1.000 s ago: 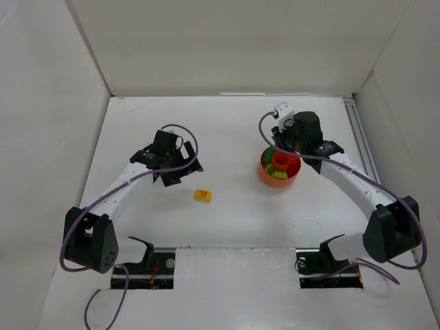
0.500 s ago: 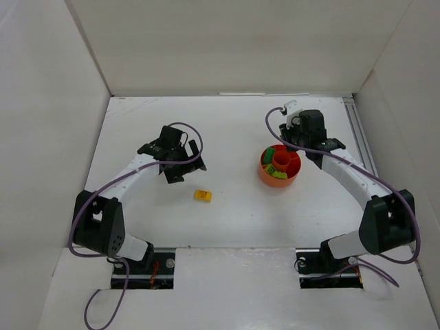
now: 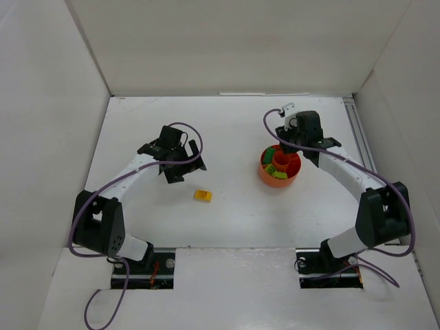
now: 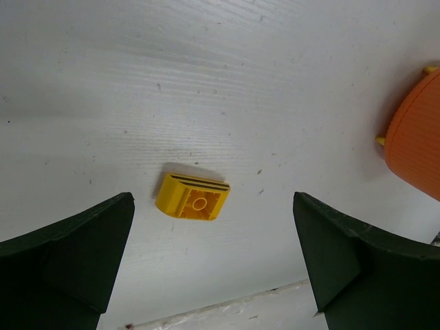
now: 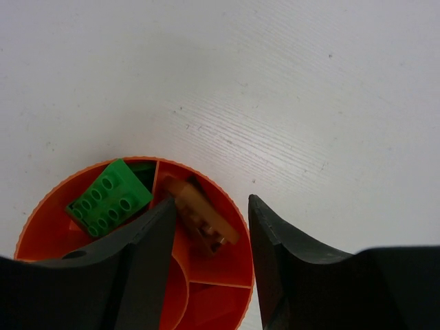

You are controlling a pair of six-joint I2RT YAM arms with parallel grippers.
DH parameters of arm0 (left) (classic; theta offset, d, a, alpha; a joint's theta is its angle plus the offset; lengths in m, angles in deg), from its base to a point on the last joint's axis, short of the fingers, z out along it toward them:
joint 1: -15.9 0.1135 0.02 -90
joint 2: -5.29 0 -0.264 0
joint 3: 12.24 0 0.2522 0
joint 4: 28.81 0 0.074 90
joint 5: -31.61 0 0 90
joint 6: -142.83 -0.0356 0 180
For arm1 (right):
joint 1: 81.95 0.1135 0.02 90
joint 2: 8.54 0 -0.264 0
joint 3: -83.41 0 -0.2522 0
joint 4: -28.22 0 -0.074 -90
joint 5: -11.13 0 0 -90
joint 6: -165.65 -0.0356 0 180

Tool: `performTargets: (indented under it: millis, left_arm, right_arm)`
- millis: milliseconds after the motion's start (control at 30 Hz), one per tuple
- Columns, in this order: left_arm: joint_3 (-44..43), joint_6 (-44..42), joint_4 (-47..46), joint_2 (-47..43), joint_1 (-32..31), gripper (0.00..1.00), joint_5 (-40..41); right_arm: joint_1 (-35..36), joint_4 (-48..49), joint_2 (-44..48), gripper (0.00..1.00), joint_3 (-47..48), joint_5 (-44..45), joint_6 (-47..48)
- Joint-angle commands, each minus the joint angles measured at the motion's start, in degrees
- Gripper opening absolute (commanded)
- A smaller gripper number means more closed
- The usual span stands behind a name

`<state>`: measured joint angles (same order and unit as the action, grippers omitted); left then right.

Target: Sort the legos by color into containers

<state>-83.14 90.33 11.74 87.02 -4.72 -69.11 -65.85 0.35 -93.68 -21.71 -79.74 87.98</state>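
Yellow, the only lego brick (image 4: 193,198) seen loose on the bench (image 3: 247,220) is framed by the wide-open left end effector (image 3: 184,172), while a green brick (image 5: 110,197) and a brown brick (image 5: 203,218) are already lodged in the divided orange bowl (image 5: 41,206) beneath the parted right end effector (image 3: 282,148).

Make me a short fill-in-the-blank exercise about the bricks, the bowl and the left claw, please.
The only brick lying on the table is ____. The green brick lies inside the orange ____. In the compartment beside it lies a ____ brick. The left claw stands wide ____.
Missing: yellow; bowl; brown; open.
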Motion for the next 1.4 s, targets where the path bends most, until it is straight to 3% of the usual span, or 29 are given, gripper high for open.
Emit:
performTargets:
  millis: [0,500,533,767,1000,1367]
  left_arm:
    - [0.45,-0.41,0.28,-1.75,-0.12,1.00,-0.62]
    - [3.27,4.42,0.37,0.87,-3.20,0.97,1.40]
    - [3.88,6.60,1.42,0.88,-3.20,0.93,1.40]
    - [10.20,20.06,3.98,0.80,-3.81,0.93,3.25]
    - [10.21,32.71,3.45,2.46,-5.04,0.93,2.72]
    - [8.01,42.57,4.67,5.27,-5.57,0.80,5.18]
  right_arm:
    - [-0.37,1.11,2.43,0.52,0.93,-1.77,-0.56]
    - [-0.37,-1.80,15.79,0.57,-1.18,0.94,-2.14]
    - [-0.37,-2.41,17.36,0.58,-1.88,0.95,-2.67]
    - [0.16,-2.41,22.03,0.61,-5.13,4.03,-4.25]
    - [0.16,-1.89,25.29,0.63,-6.80,4.03,-5.48]
    - [0.16,-1.36,26.52,0.64,-6.81,2.80,-5.48]
